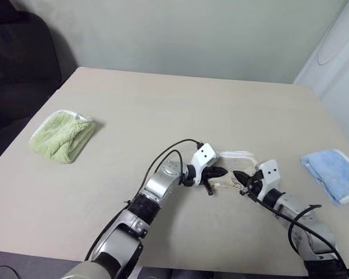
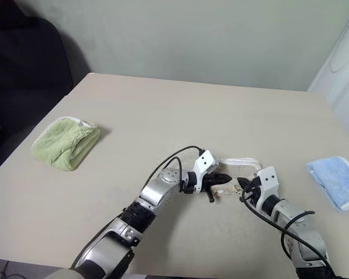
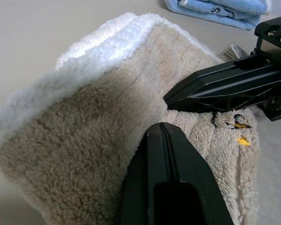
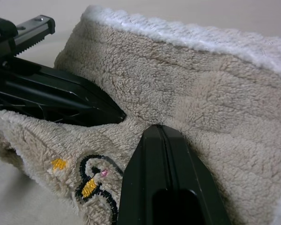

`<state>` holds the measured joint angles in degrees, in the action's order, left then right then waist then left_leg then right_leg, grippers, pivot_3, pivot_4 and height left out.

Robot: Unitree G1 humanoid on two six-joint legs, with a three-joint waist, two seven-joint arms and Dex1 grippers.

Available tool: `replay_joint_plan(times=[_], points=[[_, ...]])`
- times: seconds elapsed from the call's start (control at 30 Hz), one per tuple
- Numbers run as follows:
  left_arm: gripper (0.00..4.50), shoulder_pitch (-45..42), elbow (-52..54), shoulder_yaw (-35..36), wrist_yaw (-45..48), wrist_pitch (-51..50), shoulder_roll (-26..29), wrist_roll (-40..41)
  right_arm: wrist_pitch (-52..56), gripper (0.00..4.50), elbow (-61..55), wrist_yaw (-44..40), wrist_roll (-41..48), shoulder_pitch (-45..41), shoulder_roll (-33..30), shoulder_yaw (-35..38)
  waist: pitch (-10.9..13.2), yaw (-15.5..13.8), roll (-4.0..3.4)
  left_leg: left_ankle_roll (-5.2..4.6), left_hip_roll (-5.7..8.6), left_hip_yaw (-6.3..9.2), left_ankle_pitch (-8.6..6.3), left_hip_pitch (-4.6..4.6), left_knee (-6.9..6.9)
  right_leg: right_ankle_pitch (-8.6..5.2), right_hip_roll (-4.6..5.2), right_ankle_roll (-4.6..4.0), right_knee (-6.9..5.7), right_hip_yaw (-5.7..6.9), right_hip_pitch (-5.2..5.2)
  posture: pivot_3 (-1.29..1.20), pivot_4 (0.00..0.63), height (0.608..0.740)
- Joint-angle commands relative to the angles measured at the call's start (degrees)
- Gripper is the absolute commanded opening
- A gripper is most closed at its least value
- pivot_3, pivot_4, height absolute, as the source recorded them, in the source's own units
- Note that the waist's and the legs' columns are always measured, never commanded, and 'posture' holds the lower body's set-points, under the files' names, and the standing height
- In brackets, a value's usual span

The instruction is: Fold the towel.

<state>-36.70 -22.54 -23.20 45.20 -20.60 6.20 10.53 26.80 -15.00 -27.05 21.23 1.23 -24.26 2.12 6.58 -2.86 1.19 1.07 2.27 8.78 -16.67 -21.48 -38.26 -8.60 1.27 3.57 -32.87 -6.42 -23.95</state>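
Note:
The towel (image 1: 239, 160), beige terry with a white corded edge, lies folded into a small bundle well back from the table's front edge, right of centre. My left gripper (image 1: 221, 172) comes at it from the left and is shut, its tip against the pile (image 3: 107, 117). From the right, my right gripper (image 1: 238, 176) is also shut and its tip rests on the towel (image 4: 201, 89) beside the small dark embroidery (image 4: 91, 180). The two tips nearly meet over the towel. No cloth shows between either pair of fingers. A white label (image 3: 232, 50) sticks out at the far side.
A folded light green cloth (image 1: 63, 135) lies at the table's left side. A folded light blue cloth (image 1: 335, 174) sits at its right edge. The beige table (image 1: 163, 99) stretches bare behind the towel. A dark chair (image 1: 17, 58) stands at the far left.

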Motion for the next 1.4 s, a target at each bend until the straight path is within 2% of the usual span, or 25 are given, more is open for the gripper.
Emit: replay_joint_plan(times=[0.03,0.17,0.27,0.33,0.43,0.6,0.67,0.73,1.0,1.4], points=[[0.02,0.9,4.2,4.9,0.8,-0.3,-0.7,3.5,0.6,0.0,-2.7,0.8,0.8,1.3,-0.7,3.4,0.0,0.0,-0.02,0.03,0.01,0.0,-0.02,0.0,0.0,0.0,0.01,0.0,0.0,0.0,0.0,0.0,0.15,0.74],[0.02,1.5,14.4,13.2,1.7,-6.2,-0.2,12.9,3.1,0.0,-10.6,-1.0,7.0,1.4,-2.7,9.4,0.1,0.0,-0.09,0.2,0.01,-0.02,-0.03,-0.4,0.0,0.03,-0.01,-0.04,-0.03,0.01,-0.41,0.0,0.15,0.74],[0.02,1.1,20.3,19.1,1.8,-10.7,2.5,18.8,7.5,0.0,-14.4,-2.6,13.9,1.3,-5.2,14.0,0.1,0.1,-0.08,0.21,0.0,-0.11,0.02,-0.43,0.01,0.3,-0.04,-0.47,-0.03,0.01,-0.41,0.0,0.15,0.74],[0.0,1.2,22.8,21.9,2.2,-11.7,6.3,20.0,12.3,0.37,-14.2,-2.6,21.4,0.6,-6.5,18.7,0.1,0.1,-0.07,0.22,-0.01,-0.15,0.02,-0.42,0.04,0.24,-0.06,-0.38,-0.04,0.0,-0.37,0.0,0.15,0.74],[0.0,2.4,22.8,23.0,2.9,-11.1,11.6,18.6,17.7,1.22,-10.8,-1.9,26.2,-0.1,-8.8,22.4,0.1,0.2,-0.06,0.26,-0.02,-0.16,0.04,-0.31,0.04,0.02,-0.11,-0.06,-0.05,-0.03,-0.35,0.0,0.15,0.74],[0.0,6.3,22.1,24.7,3.0,-10.3,16.7,18.3,25.6,3.1,-1.4,-1.7,33.9,-3.5,-10.4,26.5,0.0,0.0,-0.04,0.25,0.03,-0.07,0.04,-0.39,0.0,0.09,-0.04,-0.22,-0.05,-0.08,-0.44,0.0,0.15,0.74],[0.0,8.4,23.0,24.5,2.1,-10.5,17.6,17.7,27.4,3.76,2.0,-2.6,34.9,-4.9,-10.9,26.3,0.0,0.1,-0.04,0.25,0.03,-0.07,0.04,-0.45,0.0,0.22,-0.04,-0.43,-0.06,-0.08,-0.51,0.0,0.15,0.74],[0.0,10.4,24.5,24.2,1.4,-10.6,17.9,17.5,27.1,4.47,3.8,-3.2,32.4,-5.4,-11.8,24.0,0.0,0.1,-0.04,0.25,0.02,-0.04,0.03,-0.45,0.03,0.22,-0.05,-0.44,-0.07,-0.04,-0.55,0.0,0.15,0.74],[0.0,16.2,29.3,24.8,-1.9,-11.7,16.2,18.5,26.3,4.47,9.8,-6.9,27.3,-8.6,-11.3,16.6,0.0,0.2,-0.05,0.25,0.01,0.01,0.03,-0.44,0.07,0.33,-0.06,-0.62,-0.08,-0.01,-0.57,0.0,0.15,0.74],[0.0,16.3,30.1,23.5,-3.6,-11.9,14.4,18.3,25.1,4.47,13.9,-9.1,22.1,-13.7,-7.7,9.3,0.0,1.1,0.06,0.08,-0.05,0.0,0.14,-0.33,0.07,0.48,-0.11,-0.86,-0.1,0.03,-0.56,0.0,0.15,0.74]])
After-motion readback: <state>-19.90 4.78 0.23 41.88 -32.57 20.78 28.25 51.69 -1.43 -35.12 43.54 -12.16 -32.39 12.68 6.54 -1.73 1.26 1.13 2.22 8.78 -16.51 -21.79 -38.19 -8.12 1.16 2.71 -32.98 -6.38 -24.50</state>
